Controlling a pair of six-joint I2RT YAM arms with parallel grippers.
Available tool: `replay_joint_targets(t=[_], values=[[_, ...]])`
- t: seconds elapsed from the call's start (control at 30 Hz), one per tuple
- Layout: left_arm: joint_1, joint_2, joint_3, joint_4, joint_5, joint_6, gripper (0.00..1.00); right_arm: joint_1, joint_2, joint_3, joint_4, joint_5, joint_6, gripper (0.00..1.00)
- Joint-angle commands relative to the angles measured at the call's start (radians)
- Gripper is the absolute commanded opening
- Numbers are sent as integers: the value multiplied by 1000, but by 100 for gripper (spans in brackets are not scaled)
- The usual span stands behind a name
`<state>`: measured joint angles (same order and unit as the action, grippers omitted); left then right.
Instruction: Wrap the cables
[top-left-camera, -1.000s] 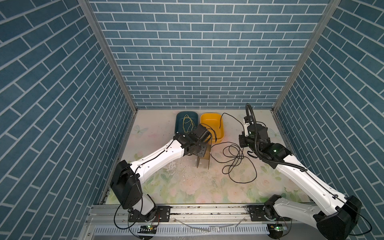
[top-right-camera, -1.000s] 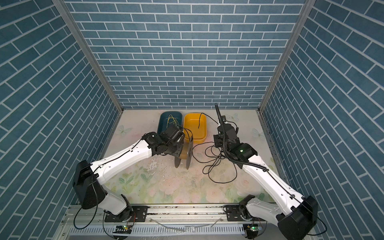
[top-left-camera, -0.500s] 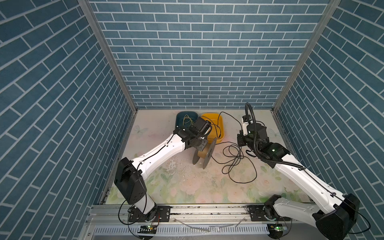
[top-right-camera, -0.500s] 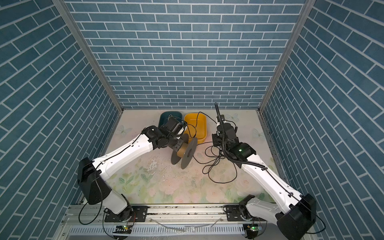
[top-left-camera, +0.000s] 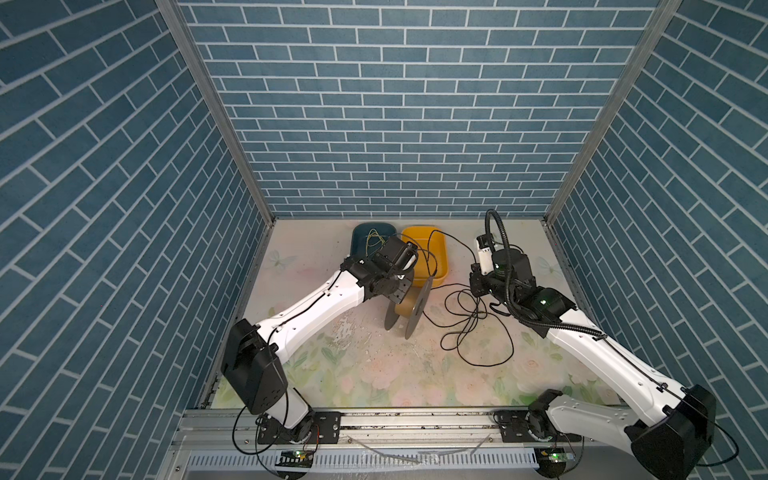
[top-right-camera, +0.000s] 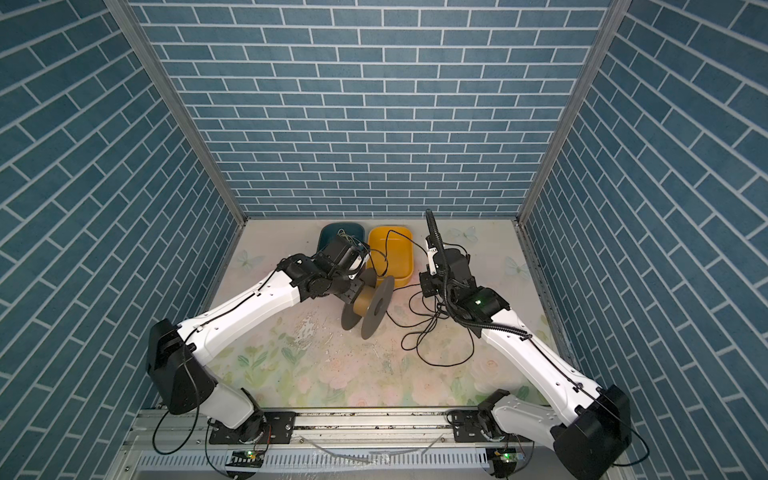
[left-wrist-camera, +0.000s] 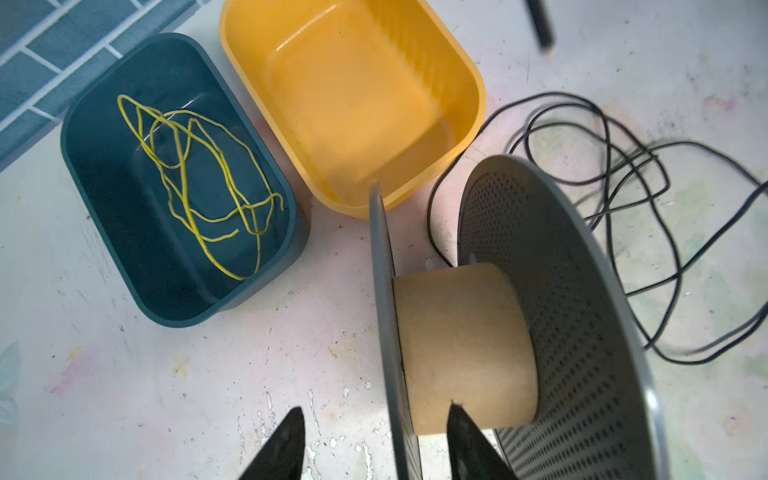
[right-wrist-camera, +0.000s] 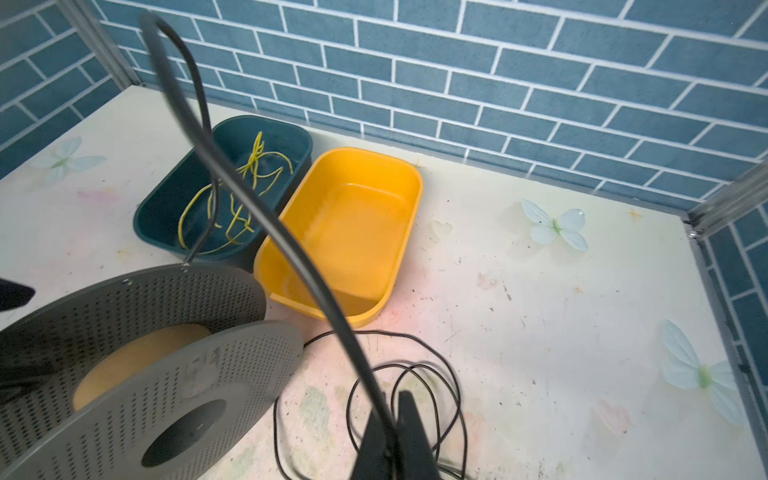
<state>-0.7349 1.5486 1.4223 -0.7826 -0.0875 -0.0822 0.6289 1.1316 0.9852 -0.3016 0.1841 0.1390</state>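
Black cable (right-wrist-camera: 316, 286) lies in loose loops right of the grey spool (left-wrist-camera: 457, 345), pinched tight by the right gripper (right-wrist-camera: 395, 417), while the left gripper (left-wrist-camera: 374, 411) has just spread its fingers apart, likely to grab the spool afresh.

In the left wrist view the picture's edge cuts off all but two dark fingertips of the left gripper (left-wrist-camera: 376, 409) and part of the gray spool (left-wrist-camera: 465, 345). In the right wrist view the black cable (right-wrist-camera: 291, 249) runs blurred near the lens, and the right gripper (right-wrist-camera: 397, 415) closed on it is cropped. In both top views the left arm's wrist (top-left-camera: 390, 266) covers part of the dark teal bin (top-left-camera: 358, 239).
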Motion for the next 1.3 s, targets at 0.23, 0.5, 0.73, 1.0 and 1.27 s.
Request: replay_joint_targets(t=[0.23,0.5,0.73,1.0,1.27], values=[[51,-135,-82,-9,112,-28,79,-3,-40,-46,50,-265,-87,0],[140,-295,-227,49,272,-104,97,-3,-20,-72,26,-411,-115,0],[143,-349,-313,190,320,-115,90,-3,-17,-123,43,-543,-128,0],[143,-326,-359,302,361,-139,79,-3,24,-157,43,-560,-169,0],[143,-311,-349,299,333,-98,83,0,23,-108,-72,-546,-165,0]])
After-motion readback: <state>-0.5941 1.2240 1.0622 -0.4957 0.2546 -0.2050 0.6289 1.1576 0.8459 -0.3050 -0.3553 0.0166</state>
